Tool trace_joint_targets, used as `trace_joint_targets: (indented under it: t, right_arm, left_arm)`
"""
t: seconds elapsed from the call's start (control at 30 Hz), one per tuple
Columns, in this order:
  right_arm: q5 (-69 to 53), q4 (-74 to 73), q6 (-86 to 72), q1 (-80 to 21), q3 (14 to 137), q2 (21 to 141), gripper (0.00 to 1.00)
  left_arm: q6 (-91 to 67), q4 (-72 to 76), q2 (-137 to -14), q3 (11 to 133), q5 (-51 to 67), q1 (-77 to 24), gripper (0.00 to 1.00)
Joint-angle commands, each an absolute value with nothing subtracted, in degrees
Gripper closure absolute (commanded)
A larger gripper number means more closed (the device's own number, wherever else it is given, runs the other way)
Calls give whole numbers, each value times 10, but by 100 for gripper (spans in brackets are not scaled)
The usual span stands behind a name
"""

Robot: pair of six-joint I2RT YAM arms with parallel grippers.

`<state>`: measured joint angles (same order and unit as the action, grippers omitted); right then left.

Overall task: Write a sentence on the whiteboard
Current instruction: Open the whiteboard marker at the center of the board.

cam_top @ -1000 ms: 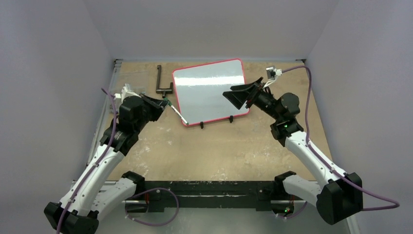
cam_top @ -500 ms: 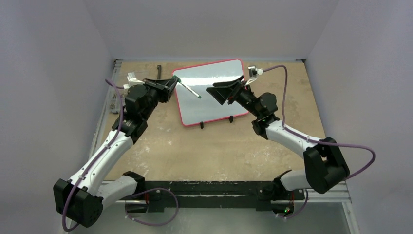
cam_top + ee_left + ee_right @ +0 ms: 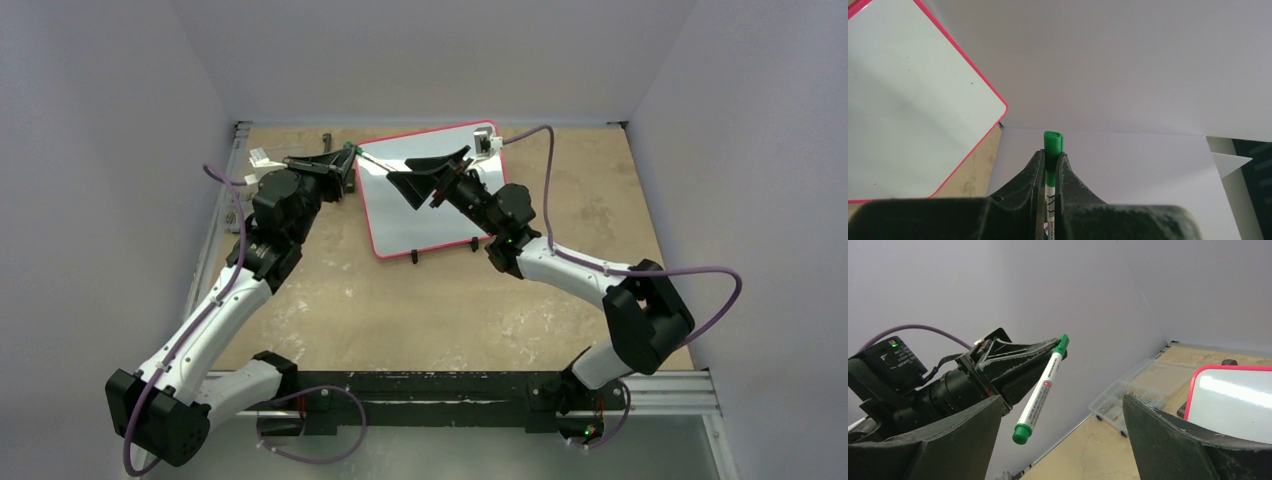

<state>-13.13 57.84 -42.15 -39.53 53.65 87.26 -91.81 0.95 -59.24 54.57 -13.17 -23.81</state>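
The left gripper (image 3: 1052,156) is pinching a green-tipped marker (image 3: 1043,385) by its end, while the right gripper (image 3: 1060,407), jaws spread wide, is hovering over the whiteboard (image 3: 425,215)

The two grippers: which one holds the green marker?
The left gripper: its jaws are shut on the green marker near one end. The right gripper holds nothing; its jaws stand wide apart, facing the marker.

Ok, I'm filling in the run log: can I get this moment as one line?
left gripper: shut on green marker, held aloft | right gripper: open, facing marker, not touching | whiteboard: no writing visible
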Motion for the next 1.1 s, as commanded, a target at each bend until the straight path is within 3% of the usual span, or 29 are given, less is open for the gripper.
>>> trace_joint_targets:
  t: [0.0, 0.17, 0.4, 0.67, 1.07]
  right_arm:
    - [-103, 607, -379, -410, 576, 890, 15]
    - [-92, 574, -346, -418, 613, 914, 31]
    - [-85, 544, -311, -429, 658, 938, 44]
    - [-96, 524, -297, -443, 695, 965, 52]
    - [-143, 558, -277, -447, 691, 966, 51]
  left_arm:
    - [-940, 16, -575, 563, -169, -242, 100]
    - [-957, 15, -567, 559, -168, -242, 100]
    - [-966, 5, -551, 543, -161, -242, 100]
    - [-971, 16, -549, 534, -150, -242, 100]
    - [-968, 9, -542, 535, -122, -242, 100]
